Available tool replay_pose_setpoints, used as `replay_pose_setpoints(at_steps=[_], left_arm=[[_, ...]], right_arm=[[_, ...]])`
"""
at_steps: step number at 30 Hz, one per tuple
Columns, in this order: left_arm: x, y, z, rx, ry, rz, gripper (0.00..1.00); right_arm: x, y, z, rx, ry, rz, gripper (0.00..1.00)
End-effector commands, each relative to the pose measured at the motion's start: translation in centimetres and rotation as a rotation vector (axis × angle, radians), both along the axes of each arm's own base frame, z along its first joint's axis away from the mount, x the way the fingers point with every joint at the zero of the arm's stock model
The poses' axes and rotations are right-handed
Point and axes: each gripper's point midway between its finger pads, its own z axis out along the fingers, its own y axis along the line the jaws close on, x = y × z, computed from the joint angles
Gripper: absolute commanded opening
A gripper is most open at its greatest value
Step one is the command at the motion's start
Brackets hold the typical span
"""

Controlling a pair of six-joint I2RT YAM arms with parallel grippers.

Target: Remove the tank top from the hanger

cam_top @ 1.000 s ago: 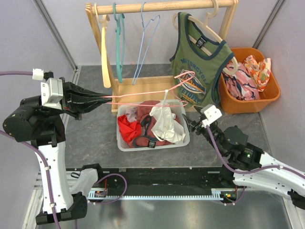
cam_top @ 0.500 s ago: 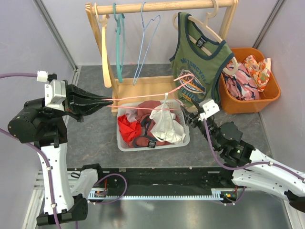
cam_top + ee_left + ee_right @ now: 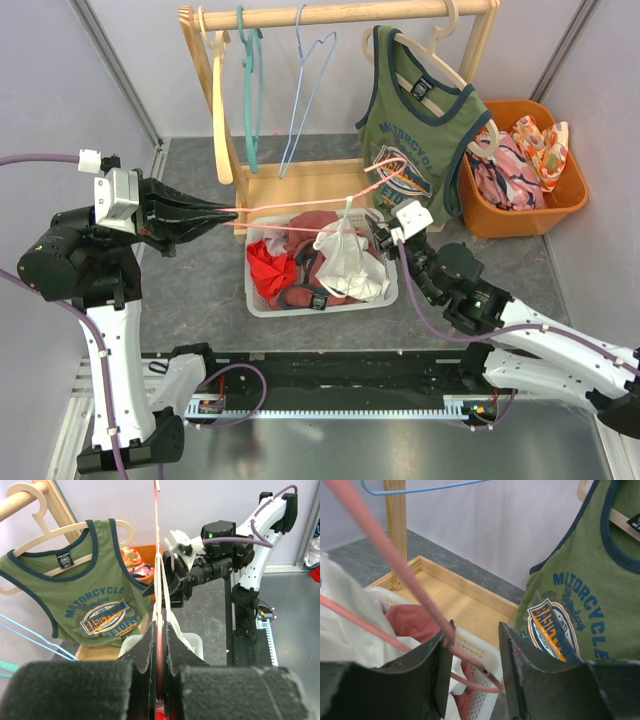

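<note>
A white tank top (image 3: 345, 255) hangs from a thin pink hanger (image 3: 300, 203) over the white basket (image 3: 262, 300). My left gripper (image 3: 228, 210) is shut on the hanger's left end and holds it level; in the left wrist view the pink wire (image 3: 159, 580) runs out from between the fingers of that gripper (image 3: 160, 630). My right gripper (image 3: 378, 238) is open beside the tank top's right side. In the right wrist view the pink hanger (image 3: 395, 560) crosses the left finger of the gripper (image 3: 475, 630), and white cloth (image 3: 340, 630) is at the left.
A wooden rack (image 3: 340, 14) holds cream, teal and blue hangers and a green tank top (image 3: 410, 140). An orange bin (image 3: 575, 190) of clothes stands at the right. The basket holds red and dark clothes.
My right gripper has moved left and away from me, up to the hanger and the white tank top. My left gripper still holds the hanger, shifted slightly.
</note>
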Motion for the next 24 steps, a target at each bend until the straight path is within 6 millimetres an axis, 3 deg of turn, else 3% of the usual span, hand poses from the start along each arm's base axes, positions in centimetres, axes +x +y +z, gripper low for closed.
replay_pose_setpoints(at_steps=[1, 5, 8, 11, 15, 22, 24], left_arm=[[-0.8, -0.1, 0.5, -0.003, -0.007, 0.002, 0.02], [-1.0, -0.1, 0.1, 0.002, -0.007, -0.001, 0.02], [-0.5, 0.0, -0.5, 0.001, 0.004, 0.001, 0.02], [0.1, 0.1, -1.3, 0.004, 0.013, 0.006, 0.02], [1.6, 0.4, -4.2, 0.017, 0.071, 0.004, 0.02], [3.1, 0.7, -9.5, 0.035, 0.133, 0.014, 0.02], [3.3, 0.8, -10.8, 0.027, 0.194, 0.023, 0.02]], right_arm=[[0.7, 0.4, 3.7, 0.018, -0.087, -0.01, 0.44], [0.7, -0.3, 4.9, -0.014, -0.109, -0.033, 0.18], [-0.1, -2.0, 7.5, 0.016, -0.158, -0.056, 0.02], [-0.6, -2.7, 9.3, 0.034, -0.182, -0.055, 0.0], [-0.8, -2.6, 10.8, 0.048, -0.204, -0.038, 0.0], [-0.6, -1.2, 14.1, 0.025, -0.267, -0.006, 0.0], [-0.5, -0.3, 14.2, -0.04, -0.286, 0.025, 0.0]])
